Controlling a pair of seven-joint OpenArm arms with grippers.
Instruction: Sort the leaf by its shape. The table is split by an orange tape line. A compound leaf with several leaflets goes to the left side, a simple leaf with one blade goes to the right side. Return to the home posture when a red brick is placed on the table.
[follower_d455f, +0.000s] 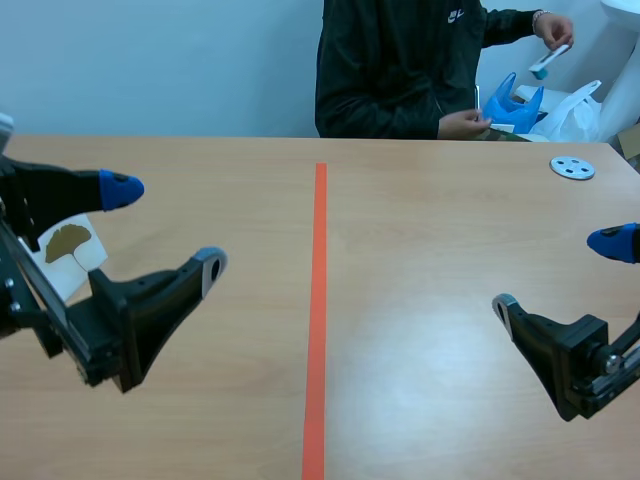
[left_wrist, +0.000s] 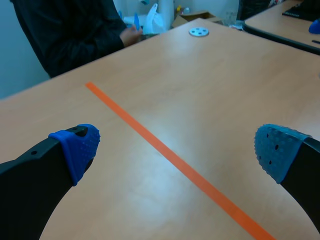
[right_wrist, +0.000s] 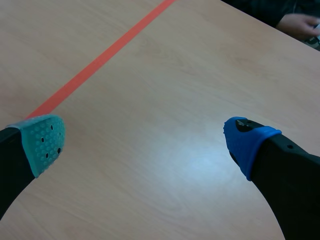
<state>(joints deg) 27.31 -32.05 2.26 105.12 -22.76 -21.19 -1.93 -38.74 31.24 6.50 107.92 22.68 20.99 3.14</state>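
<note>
A brown fan-shaped leaf (follower_d455f: 67, 241) with a single blade lies on a white card (follower_d455f: 88, 256) at the table's far left, partly hidden behind my left arm. My left gripper (follower_d455f: 165, 228) hangs open just right of the card, with nothing between its fingers. In the left wrist view the left gripper (left_wrist: 175, 150) is wide open over the orange tape line (left_wrist: 165, 150), and the leaf is out of sight. Low on the right side, my right gripper (follower_d455f: 557, 273) is open and holds nothing. The right wrist view shows that gripper (right_wrist: 145, 142) over bare wood.
The orange tape line (follower_d455f: 318, 320) runs down the table's middle. A grey disc (follower_d455f: 572, 167) lies at the far right corner. Across the table a person (follower_d455f: 400, 70) handles blue items (follower_d455f: 512, 105) beside a white bag (follower_d455f: 575, 112).
</note>
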